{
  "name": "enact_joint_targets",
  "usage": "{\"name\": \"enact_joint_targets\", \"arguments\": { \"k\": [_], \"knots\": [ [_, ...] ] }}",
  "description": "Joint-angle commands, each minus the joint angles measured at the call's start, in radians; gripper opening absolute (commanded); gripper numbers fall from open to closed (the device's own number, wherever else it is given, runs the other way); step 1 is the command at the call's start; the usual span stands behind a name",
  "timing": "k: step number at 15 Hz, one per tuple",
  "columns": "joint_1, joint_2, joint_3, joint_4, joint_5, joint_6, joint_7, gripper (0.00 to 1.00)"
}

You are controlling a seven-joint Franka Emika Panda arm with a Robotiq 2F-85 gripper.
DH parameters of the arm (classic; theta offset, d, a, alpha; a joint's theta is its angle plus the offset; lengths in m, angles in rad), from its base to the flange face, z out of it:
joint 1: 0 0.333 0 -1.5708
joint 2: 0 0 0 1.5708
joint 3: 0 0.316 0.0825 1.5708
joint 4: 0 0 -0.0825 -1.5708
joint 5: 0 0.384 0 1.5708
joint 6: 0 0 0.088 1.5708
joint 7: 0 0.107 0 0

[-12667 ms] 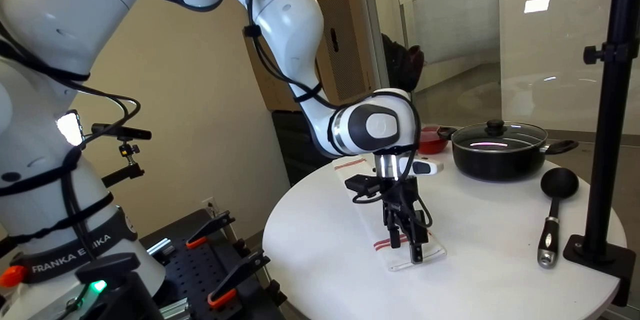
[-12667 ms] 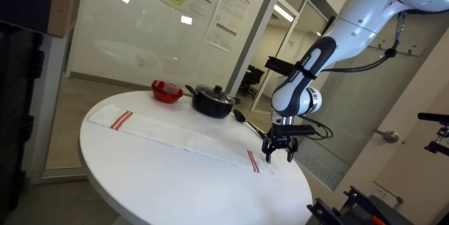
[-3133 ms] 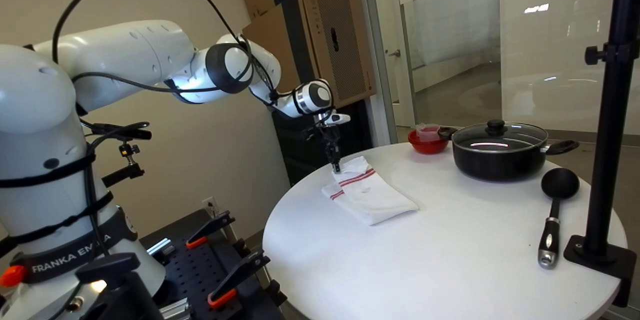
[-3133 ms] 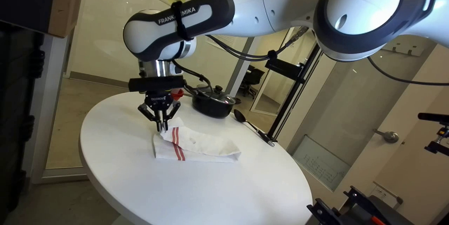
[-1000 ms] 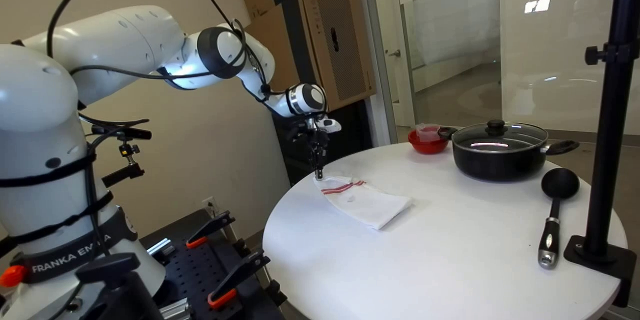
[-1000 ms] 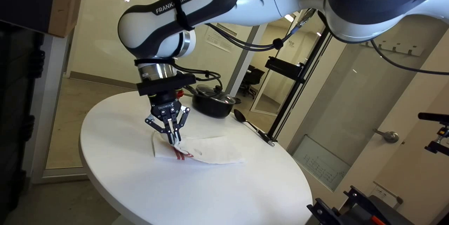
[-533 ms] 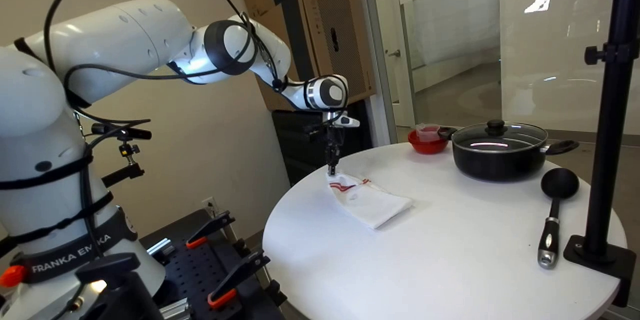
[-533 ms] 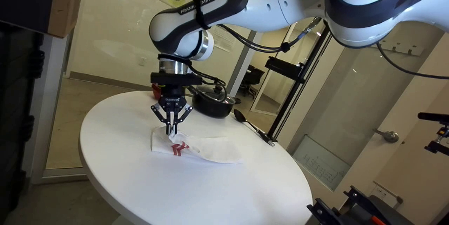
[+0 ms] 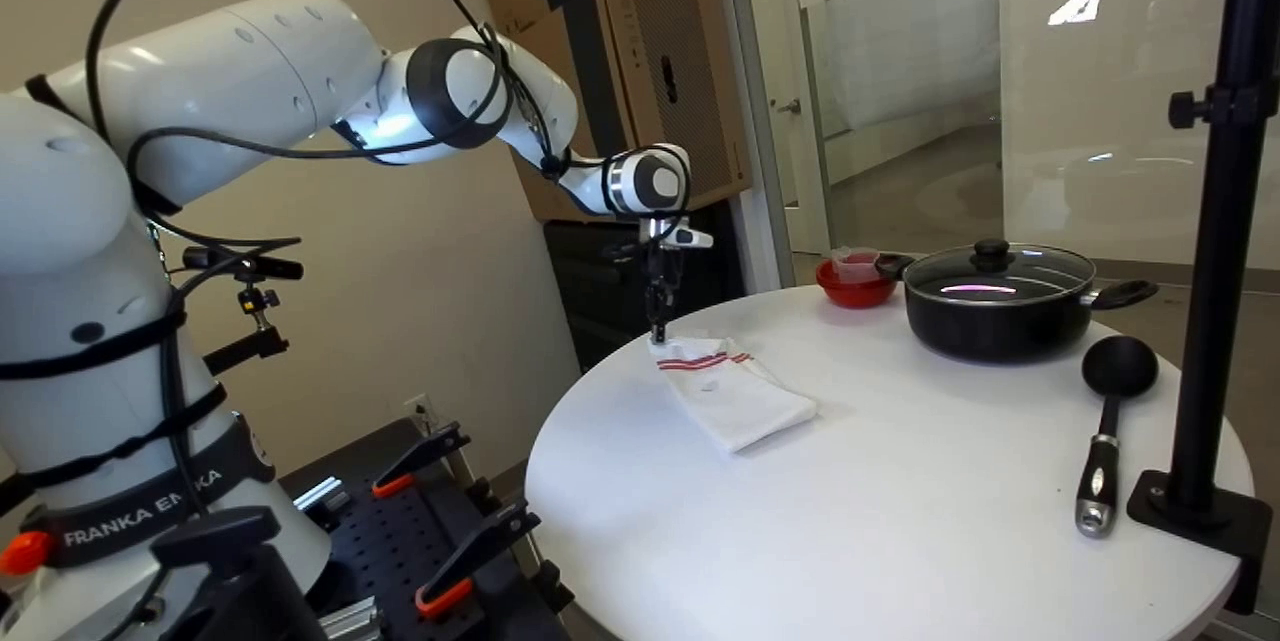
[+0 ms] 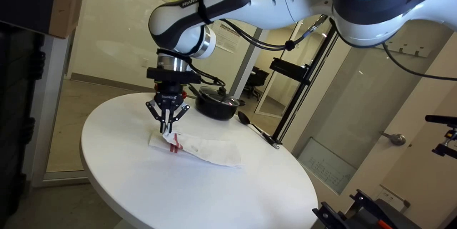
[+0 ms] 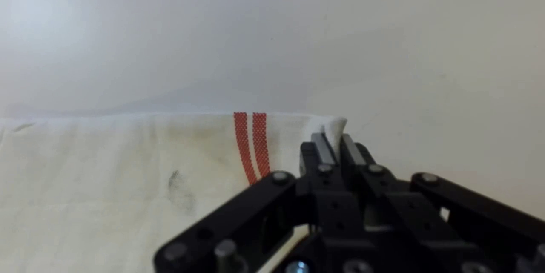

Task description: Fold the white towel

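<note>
Standing beyond the towel (image 9: 750, 406), a red bowl (image 9: 857, 298) holds a translucent container (image 9: 856, 268).

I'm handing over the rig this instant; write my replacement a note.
Claw: shut on one corner of the white towel.
Where: on the white table, one red-striped end over the other; the pinched corner looks slightly raised.
Done: folded over end to end.
Left: probably line up the layers, whose edges aren't flush, lay the corner down, let go.
</note>
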Motion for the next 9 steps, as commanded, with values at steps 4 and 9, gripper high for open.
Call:
{"name": "enact_joint_targets", "arguments": {
  "k": [4, 9],
  "knots": [
    [0.152, -0.069, -0.029, -0.08, -0.089, 0.147, 0.056, 0.47],
    [0.182, -0.104, -0.041, -0.158, -0.138, 0.207, 0.029, 0.84]
  ]
}}
